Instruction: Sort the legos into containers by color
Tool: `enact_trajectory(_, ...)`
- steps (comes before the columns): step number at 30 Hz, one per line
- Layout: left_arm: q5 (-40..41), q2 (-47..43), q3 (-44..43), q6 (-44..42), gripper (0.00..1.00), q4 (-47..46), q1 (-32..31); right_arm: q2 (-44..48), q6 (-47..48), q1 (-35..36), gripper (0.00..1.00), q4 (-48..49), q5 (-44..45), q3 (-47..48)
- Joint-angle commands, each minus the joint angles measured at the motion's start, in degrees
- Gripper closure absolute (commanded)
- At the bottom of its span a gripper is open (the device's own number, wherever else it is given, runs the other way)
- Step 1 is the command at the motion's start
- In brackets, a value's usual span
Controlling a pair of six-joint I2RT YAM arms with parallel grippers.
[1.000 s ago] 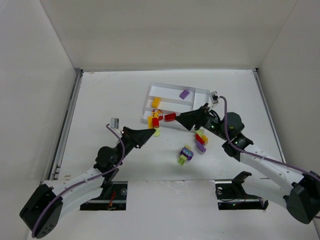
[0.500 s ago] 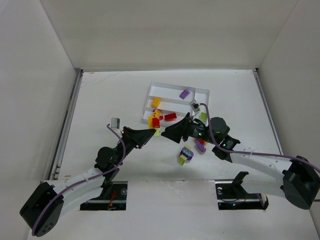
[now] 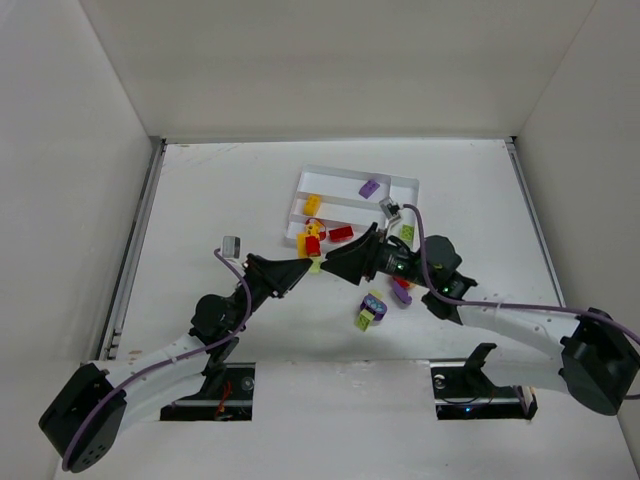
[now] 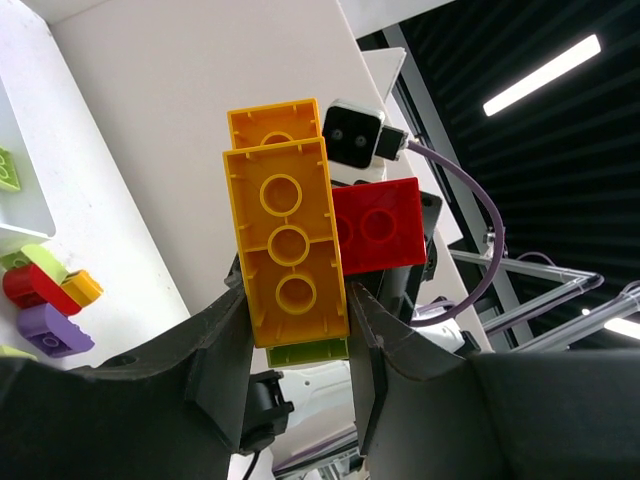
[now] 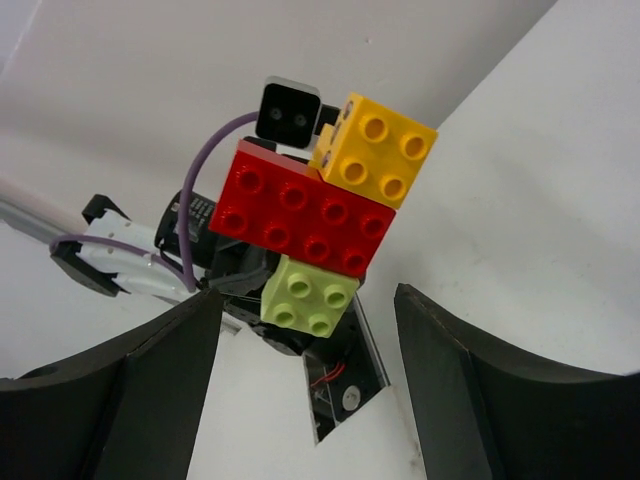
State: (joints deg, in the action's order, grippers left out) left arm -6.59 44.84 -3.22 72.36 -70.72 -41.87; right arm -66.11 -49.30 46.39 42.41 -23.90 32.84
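My left gripper (image 3: 308,264) is shut on a stack of joined legos (image 3: 311,243) held above the table just in front of the white tray (image 3: 355,172). In the left wrist view the jaws (image 4: 298,305) clamp the yellow brick (image 4: 285,250), with a lime brick (image 4: 308,351) under it and a red brick (image 4: 380,225) at its side. My right gripper (image 3: 330,262) is open and empty, pointing left at the stack. In the right wrist view (image 5: 308,300) the red (image 5: 305,215), yellow (image 5: 378,150) and lime (image 5: 308,290) bricks sit just beyond its spread fingers.
The tray holds a purple brick (image 3: 369,187), a yellow one (image 3: 312,204), a red one (image 3: 341,234) and a lime one (image 3: 407,232). Loose legos lie on the table under the right arm: a purple-lime cluster (image 3: 371,308) and a purple-red cluster (image 3: 401,290).
My right gripper has swung left from the tray's near edge towards the stack in my left gripper. The left gripper and its stack have stayed put.
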Motion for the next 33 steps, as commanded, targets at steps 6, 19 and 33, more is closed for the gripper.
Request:
enact_trajectory(6,1.40,0.25,4.81,-3.00,0.84,-2.24,-1.06,6.16,7.97,1.54,0.14,-10.83,9.37,4.33)
enact_trajectory(19,17.83,4.73,-3.98,-19.79,0.86,9.37,-10.20,0.03,24.60,12.71,0.15,-40.99,48.66,21.82)
enact_trajectory(33,22.15,5.00,-5.30,-24.46,0.86,9.46,-12.05,-8.07,23.72,17.28,0.36,-48.57,55.37,27.36)
